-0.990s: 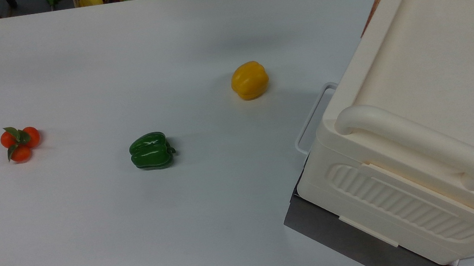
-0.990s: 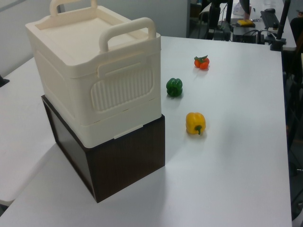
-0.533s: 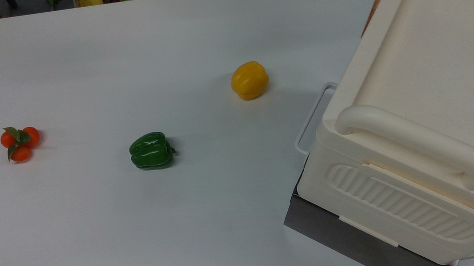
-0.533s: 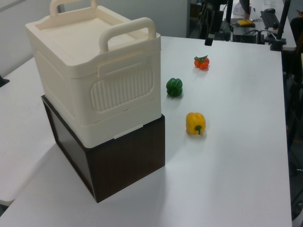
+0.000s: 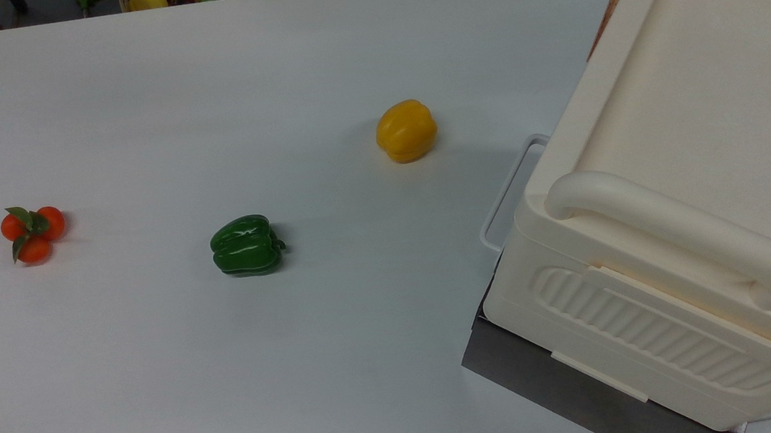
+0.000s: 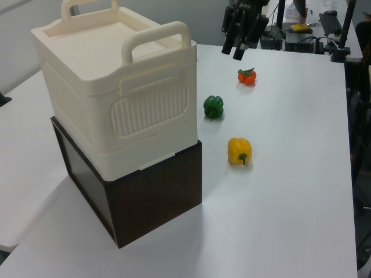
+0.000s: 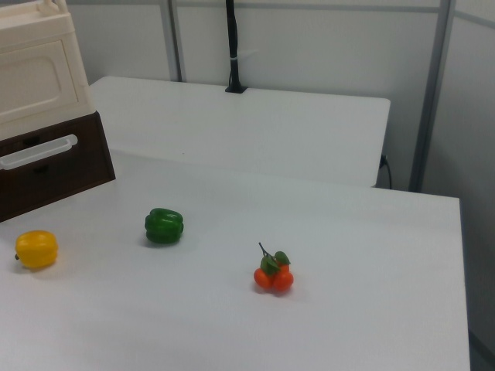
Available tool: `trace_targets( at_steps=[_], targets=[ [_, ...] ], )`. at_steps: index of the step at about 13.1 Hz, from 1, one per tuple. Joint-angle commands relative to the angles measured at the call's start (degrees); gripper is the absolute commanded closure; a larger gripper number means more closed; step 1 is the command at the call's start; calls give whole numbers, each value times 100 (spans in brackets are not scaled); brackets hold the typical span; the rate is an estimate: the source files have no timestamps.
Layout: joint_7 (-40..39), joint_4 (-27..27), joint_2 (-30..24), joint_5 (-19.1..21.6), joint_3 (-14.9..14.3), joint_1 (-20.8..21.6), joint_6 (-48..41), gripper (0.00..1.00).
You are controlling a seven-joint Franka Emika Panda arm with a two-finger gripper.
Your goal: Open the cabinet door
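Observation:
A cream box [image 6: 116,92] stands on the dark brown cabinet [image 6: 156,191] at the left view's left. In the right view, the cabinet's door, a flat dark brown panel under the cream box, looks shut at the upper left. The door's white handle [image 5: 606,20] shows as a thin bar at the cream box's left edge in the top view. My gripper [image 6: 232,53] hangs in the air beyond the cabinet's far corner, above the table. Its dark fingers [image 6: 239,52] point down, open and with nothing between them, apart from the cabinet.
A yellow pepper [image 5: 406,130], a green pepper [image 5: 246,245] and a cluster of small tomatoes [image 5: 31,231] lie on the white table [image 5: 157,380]. A white bar handle [image 7: 39,151] sticks out from the dark brown cabinet door.
My gripper has risen a little and moved left in the left view, toward the cabinet. The cabinet and the vegetables have not moved.

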Motion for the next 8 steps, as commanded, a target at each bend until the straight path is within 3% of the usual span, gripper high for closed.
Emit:
trace_targets(
  at_steps=[1, 8],
  targets=[
    [-901, 63, 190, 101, 124, 3, 404, 66],
    [-1174, 45, 489, 40, 150, 266, 1186, 67]
  ],
)
